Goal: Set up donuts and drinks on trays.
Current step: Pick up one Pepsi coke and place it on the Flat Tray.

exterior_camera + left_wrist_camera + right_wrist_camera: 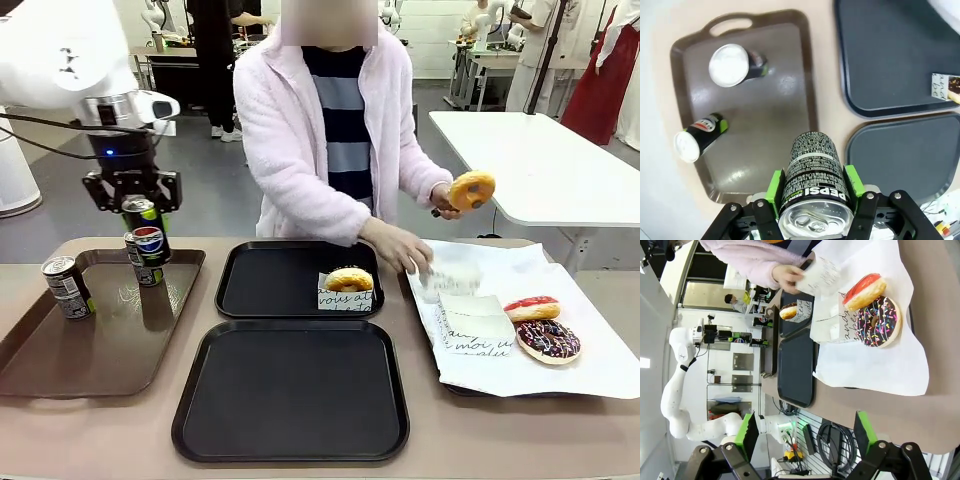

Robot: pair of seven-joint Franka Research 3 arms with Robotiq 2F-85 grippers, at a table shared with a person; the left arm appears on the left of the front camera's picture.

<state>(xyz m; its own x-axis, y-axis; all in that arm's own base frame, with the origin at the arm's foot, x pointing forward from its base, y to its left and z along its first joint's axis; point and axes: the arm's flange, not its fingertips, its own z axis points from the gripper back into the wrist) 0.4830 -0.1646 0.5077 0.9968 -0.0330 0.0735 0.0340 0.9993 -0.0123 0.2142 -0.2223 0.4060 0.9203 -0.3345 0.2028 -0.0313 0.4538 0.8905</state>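
Your left gripper is clamped on a can above the brown tray — the drink-carrying step — so you next swing it across and set it upright on a black tray, while your right gripper stands wide open, empty.

We see a glazed donut in a paper holder on the far black tray, with the near black tray just before it. A red-iced donut and a sprinkled chocolate donut touch on white paper. A lifted can hangs upright over the brown tray; a second can and a third can stand on it.
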